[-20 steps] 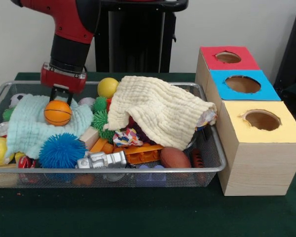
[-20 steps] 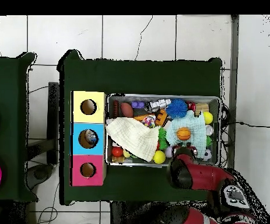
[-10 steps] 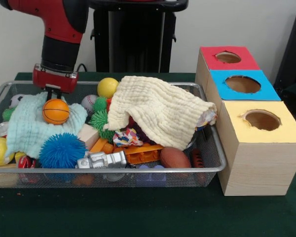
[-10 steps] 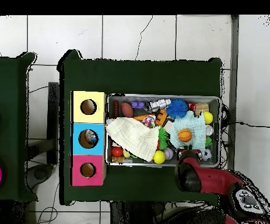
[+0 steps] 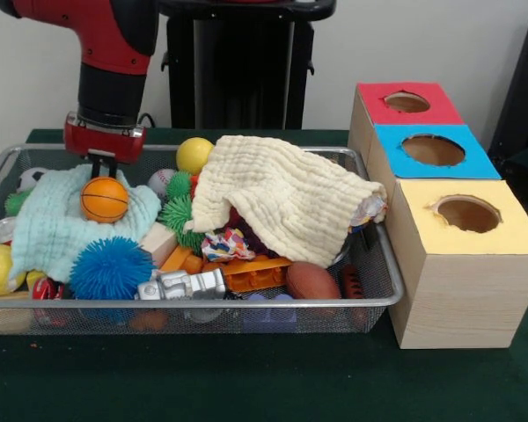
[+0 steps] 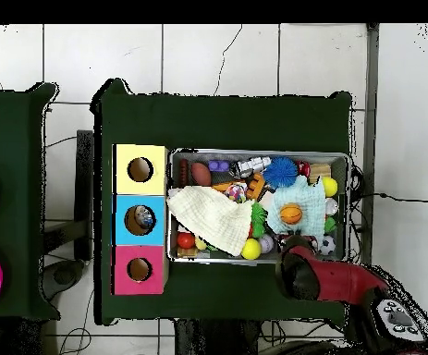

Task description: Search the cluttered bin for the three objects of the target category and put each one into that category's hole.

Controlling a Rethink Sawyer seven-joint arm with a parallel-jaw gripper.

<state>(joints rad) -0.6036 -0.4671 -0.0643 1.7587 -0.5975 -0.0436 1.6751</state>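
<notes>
The bin (image 5: pixel 246 303) of silver wire mesh is full of toys and cloths; it also shows in the overhead view (image 6: pixel 259 153). The hole (image 5: pixel 433 149) is in the blue top of the middle wooden box, and in the overhead view (image 6: pixel 140 219) something small shows inside it. My gripper (image 5: pixel 103 167) hangs at the bin's back left, right above and behind an orange basketball (image 5: pixel 105 199). The basketball lies on a light blue cloth (image 5: pixel 48 233). The ball hides the gripper's tips. In the overhead view the arm (image 6: pixel 314 277) covers the gripper beside the basketball (image 6: pixel 291 214).
A cream cloth (image 5: pixel 282 198) drapes over the bin's middle and right. Around it lie a yellow ball (image 5: pixel 194 155), a baseball (image 5: pixel 161 182), green spiky balls (image 5: pixel 180 215), a blue spiky ball (image 5: pixel 111 268), a silver toy robot (image 5: pixel 183 285) and a brown football (image 5: pixel 312 281). A red-topped box (image 5: pixel 407 102) and a yellow-topped box (image 5: pixel 467 214) flank the blue one.
The arm drew back toward the robot's base and swung slightly left, then a little right. The orange basketball shifted a little the same way on the light blue cloth.
</notes>
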